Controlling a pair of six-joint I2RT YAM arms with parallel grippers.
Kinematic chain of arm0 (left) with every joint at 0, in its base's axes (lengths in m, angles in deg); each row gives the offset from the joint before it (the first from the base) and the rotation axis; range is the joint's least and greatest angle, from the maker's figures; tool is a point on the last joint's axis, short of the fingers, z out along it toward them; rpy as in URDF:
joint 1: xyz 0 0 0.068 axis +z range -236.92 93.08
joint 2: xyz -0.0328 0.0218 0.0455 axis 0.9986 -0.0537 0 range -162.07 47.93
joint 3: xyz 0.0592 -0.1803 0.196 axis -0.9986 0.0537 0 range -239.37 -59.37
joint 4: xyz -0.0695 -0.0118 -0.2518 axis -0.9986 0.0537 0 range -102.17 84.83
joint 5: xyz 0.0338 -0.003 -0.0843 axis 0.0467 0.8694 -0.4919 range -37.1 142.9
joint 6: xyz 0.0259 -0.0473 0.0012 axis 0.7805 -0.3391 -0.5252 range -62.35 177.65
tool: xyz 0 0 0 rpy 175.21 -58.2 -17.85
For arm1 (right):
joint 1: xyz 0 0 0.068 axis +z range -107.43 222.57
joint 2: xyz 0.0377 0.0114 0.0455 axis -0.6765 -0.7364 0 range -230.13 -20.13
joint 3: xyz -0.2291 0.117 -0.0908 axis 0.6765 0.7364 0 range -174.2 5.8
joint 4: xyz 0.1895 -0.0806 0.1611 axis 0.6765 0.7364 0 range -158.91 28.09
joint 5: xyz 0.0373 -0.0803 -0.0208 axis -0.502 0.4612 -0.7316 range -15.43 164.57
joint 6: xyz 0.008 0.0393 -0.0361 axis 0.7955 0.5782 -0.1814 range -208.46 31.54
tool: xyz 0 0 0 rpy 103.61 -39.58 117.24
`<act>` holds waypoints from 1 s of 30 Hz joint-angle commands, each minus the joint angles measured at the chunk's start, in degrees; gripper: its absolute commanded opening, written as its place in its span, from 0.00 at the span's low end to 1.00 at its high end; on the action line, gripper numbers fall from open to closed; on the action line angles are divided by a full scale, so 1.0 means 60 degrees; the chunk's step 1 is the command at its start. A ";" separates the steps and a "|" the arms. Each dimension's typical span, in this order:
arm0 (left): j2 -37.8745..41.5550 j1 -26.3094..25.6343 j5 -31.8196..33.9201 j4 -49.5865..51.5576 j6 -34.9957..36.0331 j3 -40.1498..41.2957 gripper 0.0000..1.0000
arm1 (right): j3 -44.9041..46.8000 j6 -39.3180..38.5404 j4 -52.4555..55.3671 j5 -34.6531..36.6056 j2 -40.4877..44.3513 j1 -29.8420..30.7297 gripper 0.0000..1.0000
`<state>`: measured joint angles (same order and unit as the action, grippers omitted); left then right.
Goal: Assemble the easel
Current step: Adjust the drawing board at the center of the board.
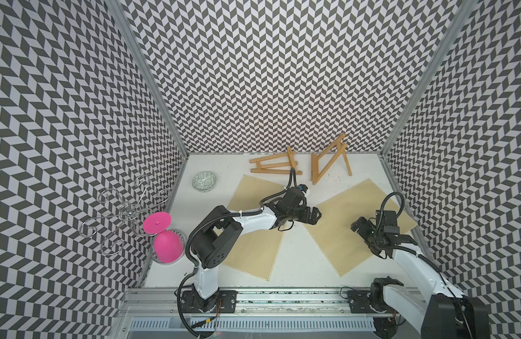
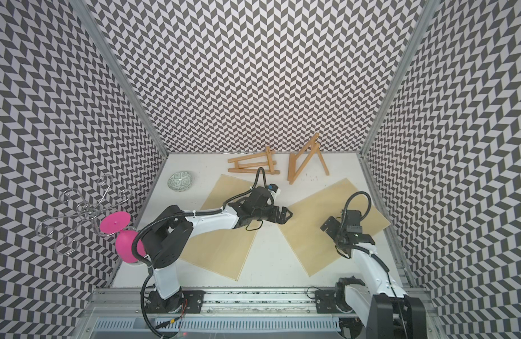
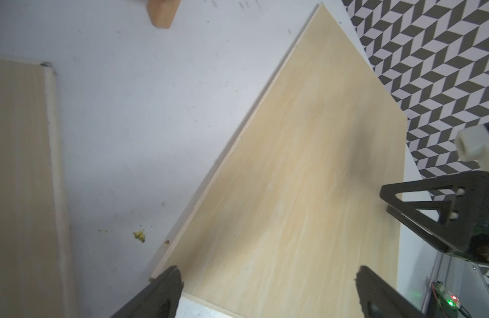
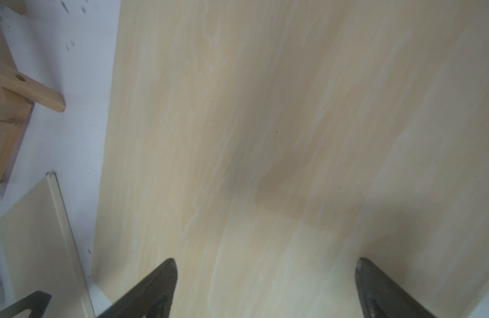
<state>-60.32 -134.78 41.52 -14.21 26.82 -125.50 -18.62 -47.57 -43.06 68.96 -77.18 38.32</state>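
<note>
Two wooden easels at the table's far edge, well apart from the right arm: flat easel (image 1: 269,171) and spread-legged easel (image 1: 314,167) just beside it. Two plywood boards: left board (image 1: 253,249), right board (image 1: 341,243). One patterned bowl (image 1: 204,182). Left gripper (image 3: 268,272) spread wide, empty, over right board's corner. Right gripper (image 4: 265,264) spread, empty, over same board.

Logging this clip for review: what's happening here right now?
Neither arm holds anything. The left gripper and right gripper are both open above the right-hand plywood board; a second board lies flat beside it. At the back, a flat-lying easel sits beside a propped-open easel. No board is on either yet.
</note>
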 commanded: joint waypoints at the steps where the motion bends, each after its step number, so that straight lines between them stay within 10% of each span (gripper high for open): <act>1: -0.0216 0.0085 0.0372 -0.0210 -0.0330 0.0109 1.00 | 0.0262 0.0256 0.0356 0.0075 0.0076 -0.0039 0.99; 30: -0.2267 0.1169 0.2701 0.0977 -0.0024 -0.1628 1.00 | 0.0549 0.0085 0.0796 -0.0377 0.0601 0.0054 0.99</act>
<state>-71.82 -129.99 52.36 -13.54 26.25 -134.72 -17.44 -47.90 -40.20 68.61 -73.90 38.32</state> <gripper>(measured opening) 0.992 0.993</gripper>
